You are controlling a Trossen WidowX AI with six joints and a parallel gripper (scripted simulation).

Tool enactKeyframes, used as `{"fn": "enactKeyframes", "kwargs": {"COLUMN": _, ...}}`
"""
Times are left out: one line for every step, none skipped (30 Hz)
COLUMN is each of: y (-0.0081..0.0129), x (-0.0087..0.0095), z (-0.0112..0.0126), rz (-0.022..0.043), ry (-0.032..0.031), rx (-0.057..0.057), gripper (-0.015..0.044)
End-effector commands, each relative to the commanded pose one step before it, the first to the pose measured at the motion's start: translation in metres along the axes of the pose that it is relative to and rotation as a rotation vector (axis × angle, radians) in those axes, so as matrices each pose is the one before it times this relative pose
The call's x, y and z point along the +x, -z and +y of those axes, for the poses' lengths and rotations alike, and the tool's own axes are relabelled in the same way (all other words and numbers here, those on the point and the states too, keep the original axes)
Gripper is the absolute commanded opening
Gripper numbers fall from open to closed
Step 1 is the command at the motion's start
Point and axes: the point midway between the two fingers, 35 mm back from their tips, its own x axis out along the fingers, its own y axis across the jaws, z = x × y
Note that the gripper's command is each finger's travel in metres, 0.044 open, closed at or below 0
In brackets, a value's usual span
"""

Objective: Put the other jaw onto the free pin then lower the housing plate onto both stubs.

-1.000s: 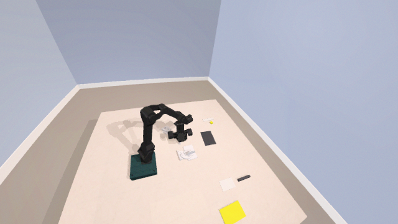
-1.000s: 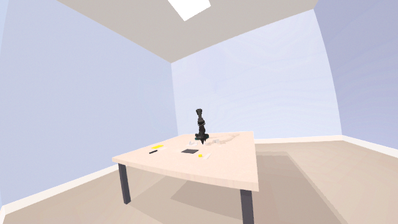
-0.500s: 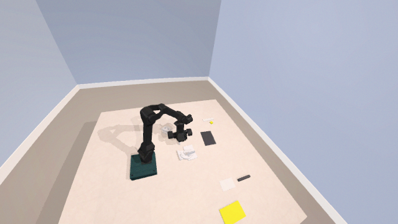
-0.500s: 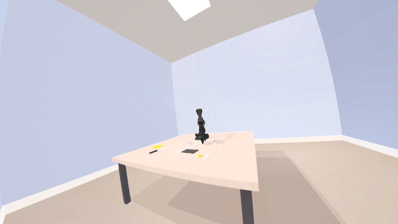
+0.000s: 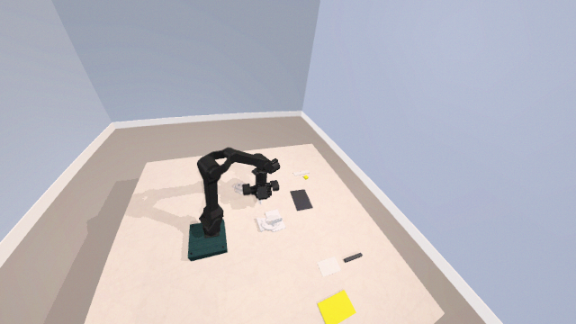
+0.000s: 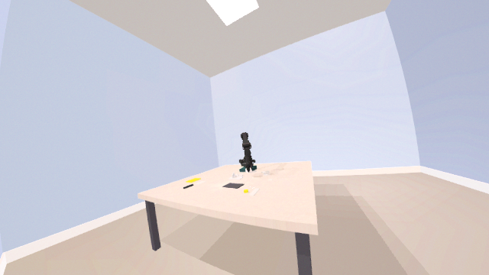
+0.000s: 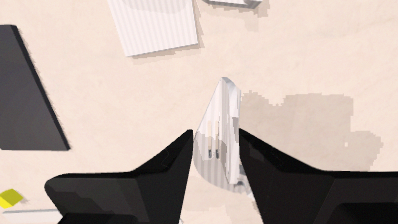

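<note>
My gripper [image 5: 259, 201] [image 6: 249, 170] [image 7: 214, 133] is shut on a tapered white piece [image 7: 228, 125] that looks like the loose jaw. In the wrist view it stands on edge between the fingertips, its pointed end at the top and its wide end low between the fingers. Its height above the table is hard to tell. The white base plate [image 5: 281, 227] [image 7: 160, 37] lies nearer the top camera, with a raised white part [image 5: 273, 218] on it. Its pins and teeth are too small to make out. Another pale piece [image 5: 238, 187] [image 6: 266, 173] lies behind the gripper, possibly the housing plate.
A black slab [image 5: 301, 200] [image 6: 233, 186] [image 7: 30, 100] lies beside the work area. A yellow block [image 5: 305, 177] [image 6: 246, 191] [image 7: 10, 198] and a white strip [image 5: 301, 173] lie farther back. A white square [image 5: 328, 266], a dark bar [image 5: 353, 257] and a yellow sheet [image 5: 337, 308] lie towards the top camera.
</note>
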Motion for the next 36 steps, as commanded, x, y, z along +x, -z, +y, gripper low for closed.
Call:
{"fn": "enactKeyframes", "kwargs": {"y": 0.00112, "x": -0.01914, "z": 0.00202, "rz": 0.00864, "ry": -0.01482, "rx": 0.0033, "gripper": 0.0134}}
{"fn": "enactKeyframes", "kwargs": {"y": -0.00015, "x": -0.00322, "z": -0.00029, "rz": 0.00012, "ry": 0.00006, "rx": -0.0001, "gripper": 0.0134}}
{"fn": "enactKeyframes", "kwargs": {"y": -0.00017, "x": -0.00322, "z": -0.00032, "rz": 0.00011, "ry": 0.00007, "rx": -0.0001, "gripper": 0.0134}}
{"fn": "enactKeyframes", "kwargs": {"y": -0.00019, "x": -0.00323, "z": -0.00036, "rz": 0.00011, "ry": 0.00007, "rx": -0.0001, "gripper": 0.0134}}
{"fn": "enactKeyframes", "kwargs": {"y": -0.00017, "x": -0.00262, "z": -0.00031, "rz": 0.00009, "ry": 0.00006, "rx": -0.0001, "gripper": 0.0134}}
{"fn": "enactKeyframes", "kwargs": {"y": -0.00011, "x": -0.00157, "z": -0.0002, "rz": 0.00005, "ry": 0.00004, "rx": 0.0, "gripper": 0.0134}}
{"fn": "enactKeyframes", "kwargs": {"y": -0.00004, "x": -0.00052, "z": -0.00007, "rz": 0.00002, "ry": 0.00001, "rx": 0.0, "gripper": 0.0134}}
{"fn": "enactKeyframes", "kwargs": {"y": 0.0, "x": 0.0, "z": 0.0, "rz": 0.0, "ry": 0.0, "rx": 0.0, "gripper": 0.0134}}
{"fn": "enactKeyframes", "kwargs": {"y": 0.0, "x": 0.0, "z": 0.0, "rz": 0.0, "ry": 0.0, "rx": 0.0, "gripper": 0.0134}}
{"fn": "enactKeyframes", "kwargs": {"y": 0.0, "x": 0.0, "z": 0.0, "rz": 0.0, "ry": 0.0, "rx": 0.0, "gripper": 0.0134}}
{"fn": "enactKeyframes", "kwargs": {"y": 0.0, "x": 0.0, "z": 0.0, "rz": 0.0, "ry": 0.0, "rx": 0.0, "gripper": 0.0134}}
{"fn": "enactKeyframes", "kwargs": {"y": 0.0, "x": 0.0, "z": 0.0, "rz": 0.0, "ry": 0.0, "rx": 0.0, "gripper": 0.0134}}
{"fn": "enactKeyframes", "kwargs": {"y": 0.0, "x": 0.0, "z": 0.0, "rz": 0.0, "ry": 0.0, "rx": 0.0, "gripper": 0.0134}}
{"fn": "enactKeyframes", "kwargs": {"y": 0.0, "x": 0.0, "z": 0.0, "rz": 0.0, "ry": 0.0, "rx": 0.0, "gripper": 0.0134}}
{"fn": "enactKeyframes", "kwargs": {"y": 0.0, "x": 0.0, "z": 0.0, "rz": 0.0, "ry": 0.0, "rx": 0.0, "gripper": 0.0134}}
{"fn": "enactKeyframes", "kwargs": {"y": 0.0, "x": 0.0, "z": 0.0, "rz": 0.0, "ry": 0.0, "rx": 0.0, "gripper": 0.0134}}
{"fn": "enactKeyframes", "kwargs": {"y": 0.0, "x": 0.0, "z": 0.0, "rz": 0.0, "ry": 0.0, "rx": 0.0, "gripper": 0.0134}}
{"fn": "enactKeyframes", "kwargs": {"y": -0.00036, "x": 0.0, "z": 0.00014, "rz": -0.00003, "ry": 0.00001, "rx": -0.0033, "gripper": 0.0134}}
{"fn": "enactKeyframes", "kwargs": {"y": -0.00107, "x": 0.00001, "z": 0.0004, "rz": -0.0001, "ry": 0.00003, "rx": -0.01, "gripper": 0.0134}}
{"fn": "enactKeyframes", "kwargs": {"y": -0.00179, "x": 0.00002, "z": 0.00064, "rz": -0.00017, "ry": 0.00005, "rx": -0.0166, "gripper": 0.0134}}
{"fn": "enactKeyframes", "kwargs": {"y": -0.00217, "x": 0.00002, "z": 0.00072, "rz": -0.0002, "ry": 0.00006, "rx": -0.02, "gripper": 0.0134}}
{"fn": "enactKeyframes", "kwargs": {"y": -0.00219, "x": 0.00002, "z": 0.00065, "rz": -0.0002, "ry": 0.00006, "rx": -0.02, "gripper": 0.0134}}
{"fn": "enactKeyframes", "kwargs": {"y": -0.00221, "x": 0.00002, "z": 0.00059, "rz": -0.0002, "ry": 0.00006, "rx": -0.02, "gripper": 0.0134}}
{"fn": "enactKeyframes", "kwargs": {"y": -0.00222, "x": 0.00002, "z": 0.00053, "rz": -0.00019, "ry": 0.00007, "rx": -0.02, "gripper": 0.0134}}
{"fn": "enactKeyframes", "kwargs": {"y": -0.00223, "x": 0.00002, "z": 0.00047, "rz": -0.00019, "ry": 0.00007, "rx": -0.02, "gripper": 0.0134}}
{"fn": "enactKeyframes", "kwargs": {"y": -0.00224, "x": 0.00002, "z": 0.0004, "rz": -0.00019, "ry": 0.00007, "rx": -0.02, "gripper": 0.0134}}
{"fn": "enactKeyframes", "kwargs": {"y": -0.00225, "x": 0.00002, "z": 0.00034, "rz": -0.00019, "ry": 0.00007, "rx": -0.02, "gripper": 0.0134}}
{"fn": "enactKeyframes", "kwargs": {"y": -0.00225, "x": 0.00002, "z": 0.00028, "rz": -0.00018, "ry": 0.00007, "rx": -0.02, "gripper": 0.0134}}
{"fn": "enactKeyframes", "kwargs": {"y": -0.00226, "x": 0.00002, "z": 0.00021, "rz": -0.00018, "ry": 0.00007, "rx": -0.02, "gripper": 0.0134}}
{"fn": "enactKeyframes", "kwargs": {"y": -0.00226, "x": 0.00002, "z": 0.00015, "rz": -0.00018, "ry": 0.00008, "rx": -0.02, "gripper": 0.0134}}
{"fn": "enactKeyframes", "kwargs": {"y": -0.00226, "x": 0.00001, "z": 0.00009, "rz": -0.00018, "ry": 0.00008, "rx": -0.02, "gripper": 0.0134}}
{"fn": "enactKeyframes", "kwargs": {"y": -0.00226, "x": 0.00001, "z": 0.00002, "rz": -0.00018, "ry": 0.00008, "rx": -0.02, "gripper": 0.0134}}
{"fn": "enactKeyframes", "kwargs": {"y": -0.00226, "x": 0.00001, "z": -0.00004, "rz": -0.00017, "ry": 0.00008, "rx": -0.02, "gripper": 0.0134}}
{"fn": "enactKeyframes", "kwargs": {"y": -0.00225, "x": 0.00001, "z": -0.0001, "rz": -0.00017, "ry": 0.00008, "rx": -0.02, "gripper": 0.0134}}
{"fn": "enactKeyframes", "kwargs": {"y": -0.00224, "x": 0.00001, "z": -0.00017, "rz": -0.00017, "ry": 0.00008, "rx": -0.02, "gripper": 0.0134}}
{"fn": "enactKeyframes", "kwargs": {"y": -0.00224, "x": 0.00001, "z": -0.00023, "rz": -0.00017, "ry": 0.00008, "rx": -0.02, "gripper": 0.0134}}
